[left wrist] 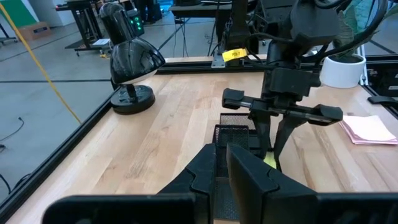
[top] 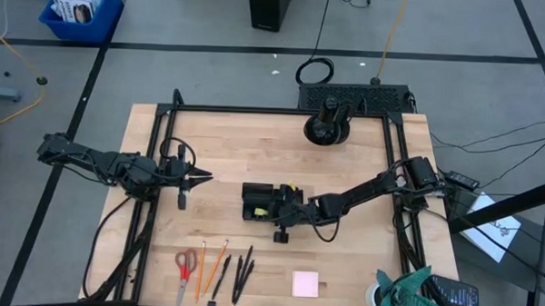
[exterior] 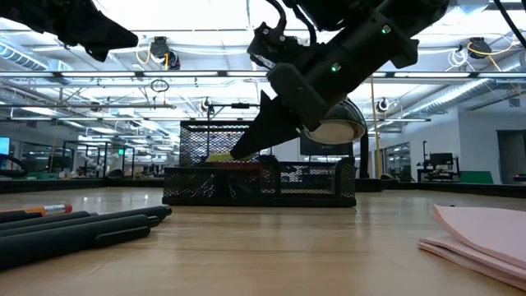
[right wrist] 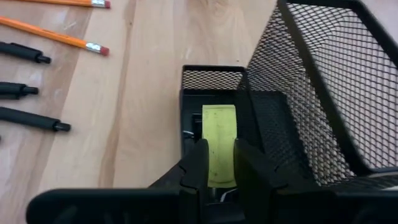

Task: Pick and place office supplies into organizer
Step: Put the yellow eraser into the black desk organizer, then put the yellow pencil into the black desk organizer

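Jaws of the right gripper (right wrist: 221,163) are pinched narrow on a small yellow-green piece (right wrist: 220,140), held over a low front compartment of the organizer (top: 263,202). Organizer = black mesh tray w/ a taller mesh section beside the low one, sitting near the middle of the worktop (top: 227,142). In the low view the right gripper (exterior: 246,148) slants down to the tray's top edge, a bit of yellow showing at its tip. Whether the piece touches the tray floor: cannot tell.

Left gripper (top: 203,177) hangs above the worktop toward the left edge, well apart from the organizer, pointing at it; its jaws are nearly together w/ nothing between them, and its 2 fingers (left wrist: 249,171) sit close in the left wrist view.

Rest of the supplies lie along the near edge: red-handled scissors (top: 185,268) closest to the near-left corner, then 2 orange pencils (top: 209,269), then 4 black pens (top: 236,274), all roughly parallel. Pink sticky-note pad (top: 305,283) lies farther along the near edge toward the right. Potted plant stands at the near-right corner. Round black stand (top: 328,128) sits at the far edge, right of centre.
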Motion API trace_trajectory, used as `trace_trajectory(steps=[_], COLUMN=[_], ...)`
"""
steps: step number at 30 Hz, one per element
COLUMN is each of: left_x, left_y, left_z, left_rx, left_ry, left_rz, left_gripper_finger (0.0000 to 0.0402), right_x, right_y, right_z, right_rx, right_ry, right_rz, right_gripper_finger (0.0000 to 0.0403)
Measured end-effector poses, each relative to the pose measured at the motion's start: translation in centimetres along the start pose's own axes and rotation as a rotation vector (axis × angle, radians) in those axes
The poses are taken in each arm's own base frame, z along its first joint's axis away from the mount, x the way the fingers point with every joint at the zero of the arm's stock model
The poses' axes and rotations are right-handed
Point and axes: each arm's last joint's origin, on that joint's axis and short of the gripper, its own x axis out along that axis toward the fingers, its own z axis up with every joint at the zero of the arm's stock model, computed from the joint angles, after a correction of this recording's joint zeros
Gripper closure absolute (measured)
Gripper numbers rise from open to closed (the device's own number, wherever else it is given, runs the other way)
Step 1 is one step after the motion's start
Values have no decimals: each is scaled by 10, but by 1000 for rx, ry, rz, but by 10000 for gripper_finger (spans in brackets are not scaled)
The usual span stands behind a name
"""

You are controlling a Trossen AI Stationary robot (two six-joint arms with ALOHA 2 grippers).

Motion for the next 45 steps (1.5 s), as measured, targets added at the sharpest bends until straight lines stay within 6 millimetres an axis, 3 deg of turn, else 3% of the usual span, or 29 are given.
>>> trace_trajectory(steps=[12, 20, 23, 30, 34, 37, 41, 45], left_x=[0, 0, 0, 1, 8, 18, 29, 34], left_y=[0, 0, 0, 0, -3, -9, -15, -23], left_z=[0, 0, 0, -1, -5, -13, -17, -14], left_rx=[0, 0, 0, -30, -125, -171, -132, -120], left_ry=[0, 0, 0, 14, 46, 99, 133, 95], left_rz=[0, 0, 0, 1, -9, -57, -71, -82], left_gripper_finger=[355, 355, 355, 355, 355, 355, 355, 355], right_x=[0, 0, -11, -60, -71, -71, -79, -99], right_y=[-1, -1, 0, 18, 35, 36, 18, -3], right_z=[0, 2, 12, 36, 17, -1, -14, -37], right_rx=[51, 51, 18, 6, -82, -137, -92, -51], right_ry=[6, -17, -55, -132, -161, -217, -296, -342], right_rz=[-9, -6, 7, 106, 157, 177, 226, 263], right_gripper_finger=[281, 271, 271, 289, 348, 393, 392, 401])
